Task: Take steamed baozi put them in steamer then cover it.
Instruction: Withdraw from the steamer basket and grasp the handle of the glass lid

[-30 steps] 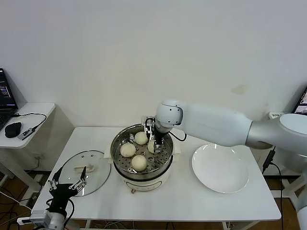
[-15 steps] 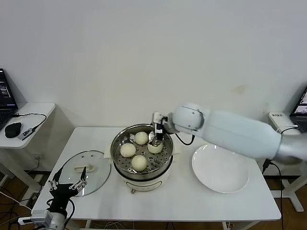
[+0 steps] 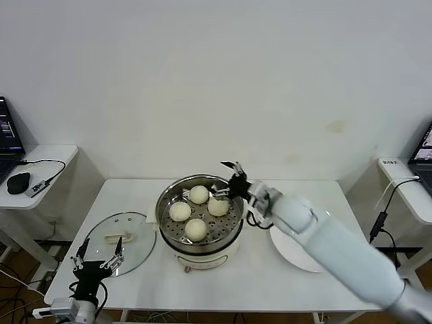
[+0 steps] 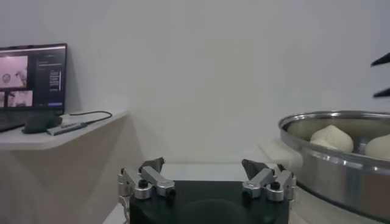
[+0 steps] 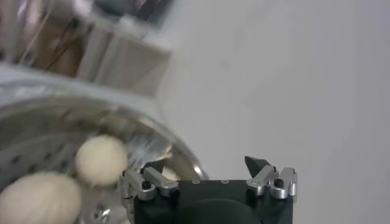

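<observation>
risen off the 4 baozi (image 3: 196,212), right gripper (image 3: 231,177) hangs above steamer (image 3: 233,229) rim, jaws spread, empty.

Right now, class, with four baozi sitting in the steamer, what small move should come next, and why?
Probably the left tool should reach for the cover lying on the table beside the steamer, since all four baozi are inside and the open right tool sits at its far rim.

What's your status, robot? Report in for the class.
Right gripper open, empty, above the steamer's back rim. Left gripper open, parked high near the cover. Four baozi in the steamer; cover on the table, not yet on. Nothing blocking.
</observation>
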